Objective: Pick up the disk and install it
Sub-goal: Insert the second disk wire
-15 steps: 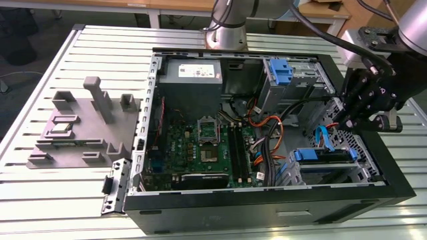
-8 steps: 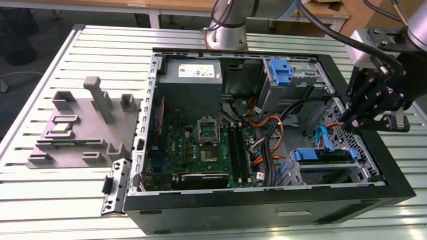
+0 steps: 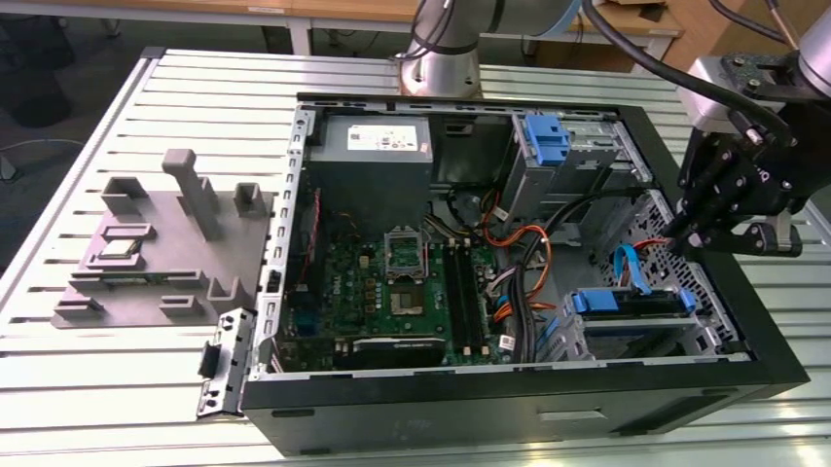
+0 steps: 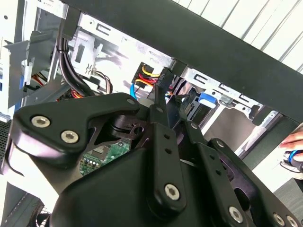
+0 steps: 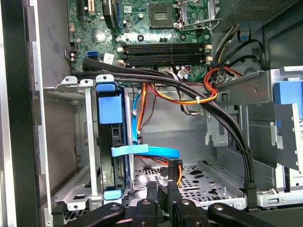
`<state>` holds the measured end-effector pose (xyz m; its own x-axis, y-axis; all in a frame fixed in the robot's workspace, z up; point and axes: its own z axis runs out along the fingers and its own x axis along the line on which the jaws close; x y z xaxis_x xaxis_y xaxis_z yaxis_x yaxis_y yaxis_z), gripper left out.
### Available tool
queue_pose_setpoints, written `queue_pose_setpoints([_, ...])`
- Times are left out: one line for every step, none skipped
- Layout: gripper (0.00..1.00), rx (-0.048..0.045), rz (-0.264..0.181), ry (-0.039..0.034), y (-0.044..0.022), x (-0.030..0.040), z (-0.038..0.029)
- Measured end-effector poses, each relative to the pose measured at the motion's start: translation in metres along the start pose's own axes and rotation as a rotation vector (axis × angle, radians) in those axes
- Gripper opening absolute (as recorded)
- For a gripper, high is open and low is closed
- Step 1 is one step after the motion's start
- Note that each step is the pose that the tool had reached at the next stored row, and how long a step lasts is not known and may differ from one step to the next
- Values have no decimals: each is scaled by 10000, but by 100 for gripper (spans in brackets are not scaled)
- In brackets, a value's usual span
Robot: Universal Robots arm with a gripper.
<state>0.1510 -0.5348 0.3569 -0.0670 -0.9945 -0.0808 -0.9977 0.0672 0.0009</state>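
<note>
The open computer case lies on its side on the slatted worktop, taking up most of the exterior view, with the arm's black wrist hanging over the case's right edge in that view. Inside, at the near right corner, sits the metal drive cage, and the disk is already seated in it: blue rails and a blue tab show at its top in the exterior view, and in the first wrist view it stands on edge in the cage, its long axis running along the cage slot, a blue data cable curling beside it.

The claw hovers just right of and above that cage, so the disk lies to its left and slightly nearer. Its fingertips sit close together with nothing between them (slightly open and empty, as far as the first wrist view lets me judge).

The disk's label face is hidden by the cage wall. The second wrist view gives mainly the claw's own black linkage, and at its edge a person's hand is cut off.
</note>
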Motion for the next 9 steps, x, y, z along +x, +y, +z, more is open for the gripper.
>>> queue_pose_setpoints([24,-1,0,0,0,0,-1])
queue_pose_setpoints([24,-5,0,-1,-3,-2,0])
queue_pose_setpoints([24,-8,-1,0,-7,-7,0])
queue_pose_setpoints([24,-13,0,2,-13,-14,0])
queue_pose_setpoints([24,-21,2,3,-23,-23,1])
queue_pose_setpoints([24,-28,2,2,-32,-32,2])
queue_pose_setpoints([24,-36,2,2,-40,-39,2])
queue_pose_setpoints([24,-39,2,4,-45,-44,2])
queue_pose_setpoints([24,-42,4,4,-51,-47,3])
